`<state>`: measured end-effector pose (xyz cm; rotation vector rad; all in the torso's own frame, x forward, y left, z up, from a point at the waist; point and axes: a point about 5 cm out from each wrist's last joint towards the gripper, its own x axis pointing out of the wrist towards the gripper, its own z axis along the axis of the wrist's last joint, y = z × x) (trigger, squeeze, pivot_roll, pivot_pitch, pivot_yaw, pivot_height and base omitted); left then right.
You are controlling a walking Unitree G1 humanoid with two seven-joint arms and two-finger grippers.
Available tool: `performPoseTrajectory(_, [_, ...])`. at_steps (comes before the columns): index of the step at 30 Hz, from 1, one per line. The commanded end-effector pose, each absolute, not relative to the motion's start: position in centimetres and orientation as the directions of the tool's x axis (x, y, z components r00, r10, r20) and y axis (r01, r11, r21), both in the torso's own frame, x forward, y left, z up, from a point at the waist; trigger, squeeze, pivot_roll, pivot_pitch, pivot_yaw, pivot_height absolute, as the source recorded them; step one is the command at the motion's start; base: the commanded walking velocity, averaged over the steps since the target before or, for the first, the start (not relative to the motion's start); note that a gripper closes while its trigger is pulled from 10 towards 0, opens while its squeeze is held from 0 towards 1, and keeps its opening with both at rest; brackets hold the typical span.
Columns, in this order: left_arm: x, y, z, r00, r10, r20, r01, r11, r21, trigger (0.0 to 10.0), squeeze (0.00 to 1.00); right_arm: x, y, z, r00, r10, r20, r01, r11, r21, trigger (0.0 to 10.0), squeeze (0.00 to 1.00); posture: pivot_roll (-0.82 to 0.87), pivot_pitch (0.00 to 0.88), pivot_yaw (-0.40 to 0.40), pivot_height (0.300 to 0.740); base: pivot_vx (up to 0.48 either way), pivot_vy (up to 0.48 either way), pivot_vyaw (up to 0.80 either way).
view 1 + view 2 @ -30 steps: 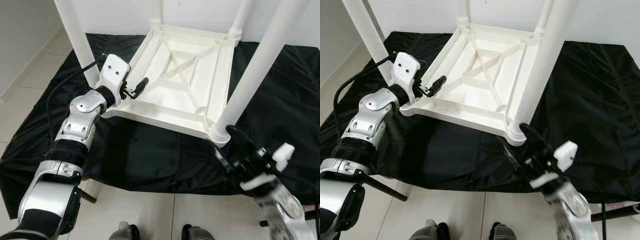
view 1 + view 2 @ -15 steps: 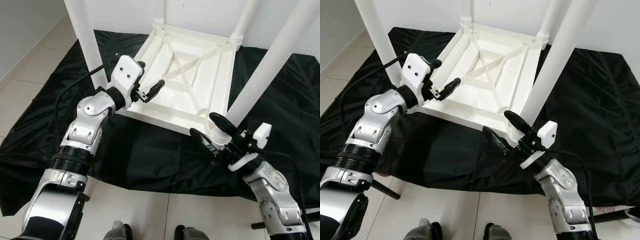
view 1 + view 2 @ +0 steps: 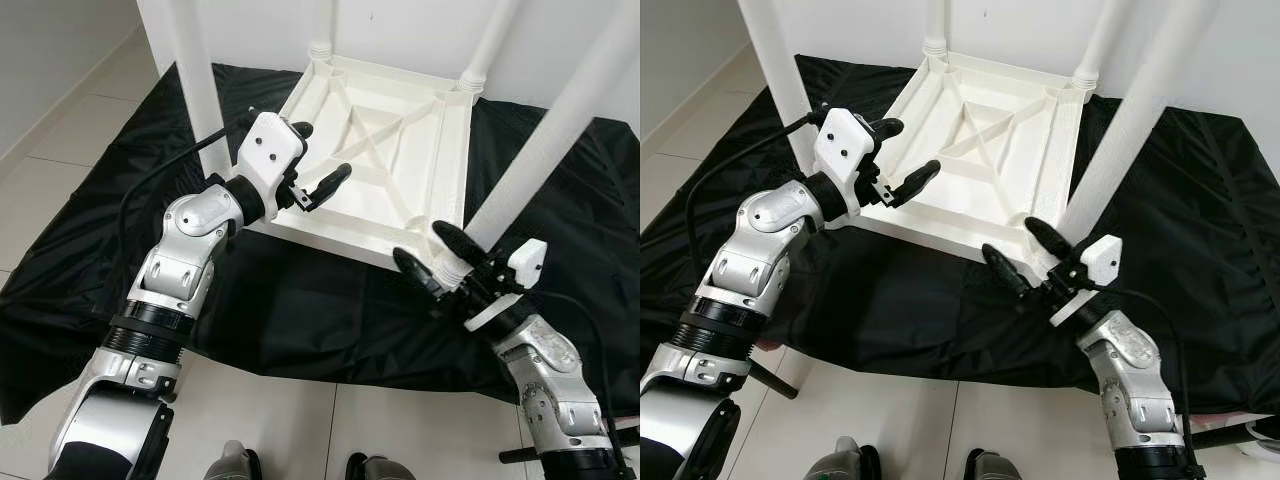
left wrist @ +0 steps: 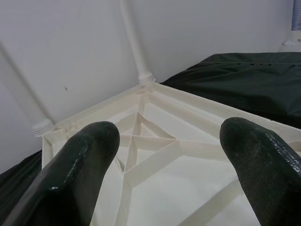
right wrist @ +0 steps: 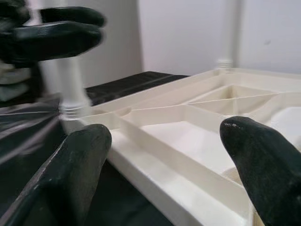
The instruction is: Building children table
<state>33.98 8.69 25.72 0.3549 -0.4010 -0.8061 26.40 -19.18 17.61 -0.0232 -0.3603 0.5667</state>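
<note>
1. Hovering with its two black fingers spread wide and nothing between them, the left gripper (image 3: 318, 158) sits above the near-left edge of the upturned white table (image 3: 385, 170), beside the near-left leg (image 3: 195, 75).
2. Seen from the left wrist, its fingers (image 4: 77, 172) frame the ribbed underside of the tabletop, with the far leg sockets beyond.
3. Spread just as wide and also empty, the right gripper (image 3: 432, 255) is at the table's near-right corner, its fingers beside the near-right leg (image 3: 545, 140); whether they touch it cannot be told.
4. From the right wrist, its fingers (image 5: 70, 176) bracket the table's rim and inner ribs.
5. The table lies upside down on a black cloth (image 3: 300, 310), its four white legs standing up from the corners, the far two (image 3: 1095, 45) near a white wall.
6. The cloth covers a work table on a pale tiled floor (image 3: 70, 140).
</note>
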Motion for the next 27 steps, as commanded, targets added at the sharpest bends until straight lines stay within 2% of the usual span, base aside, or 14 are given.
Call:
performPoseTrajectory(1, [33.8, 8.4, 25.4, 0.614, -0.766, 0.19, 0.639, 0.624, 0.451, 10.0, 0.0, 26.3, -20.6, 17.4, 0.824, 0.455, 0.337, -0.44, 0.889, -0.123, 10.0, 0.0, -0.08, 0.102, -0.01, 0.74, 0.0, 0.0, 0.0])
performPoseTrajectory(10, [33.6, 8.2, 25.3, 0.602, -0.78, 0.172, 0.649, 0.603, 0.464, 10.0, 0.0, 26.4, -22.4, 17.6, 0.862, 0.357, 0.359, -0.334, 0.934, -0.126, 10.0, 0.0, -0.09, 0.108, 0.004, 0.74, 0.0, 0.0, 0.0])
performPoseTrajectory(13, [33.6, 8.2, 25.1, 0.6, -0.783, 0.164, 0.65, 0.596, 0.471, 10.0, 0.0, 26.4, -22.3, 17.6, 0.861, 0.361, 0.357, -0.341, 0.932, -0.121, 10.0, 0.0, -0.09, 0.109, 0.006, 0.74, 0.0, 0.0, 0.0])
performPoseTrajectory(17, [33.7, 8.7, 24.0, 0.619, -0.776, 0.122, 0.646, 0.592, 0.482, 10.0, 0.0, 25.2, -19.6, 17.0, 0.816, 0.477, 0.326, -0.471, 0.876, -0.103, 10.0, 0.0, -0.09, 0.114, 0.007, 0.74, 0.0, 0.0, 0.0])
performPoseTrajectory(23, [33.9, 9.8, 23.0, 0.663, -0.742, 0.104, 0.637, 0.632, 0.441, 10.0, 0.0, 24.3, -20.2, 15.7, 0.852, 0.423, 0.309, -0.416, 0.904, -0.092, 10.0, 0.0, -0.1, 0.116, 0.016, 0.74, 0.0, 0.0, 0.0])
performPoseTrajectory(27, [33.9, 10.2, 22.9, 0.674, -0.731, 0.104, 0.636, 0.647, 0.421, 10.0, 0.0, 25.2, -21.3, 16.2, 0.865, 0.378, 0.329, -0.36, 0.926, -0.115, 10.0, 0.0, -0.1, 0.116, 0.023, 0.74, 0.0, 0.0, 0.0])
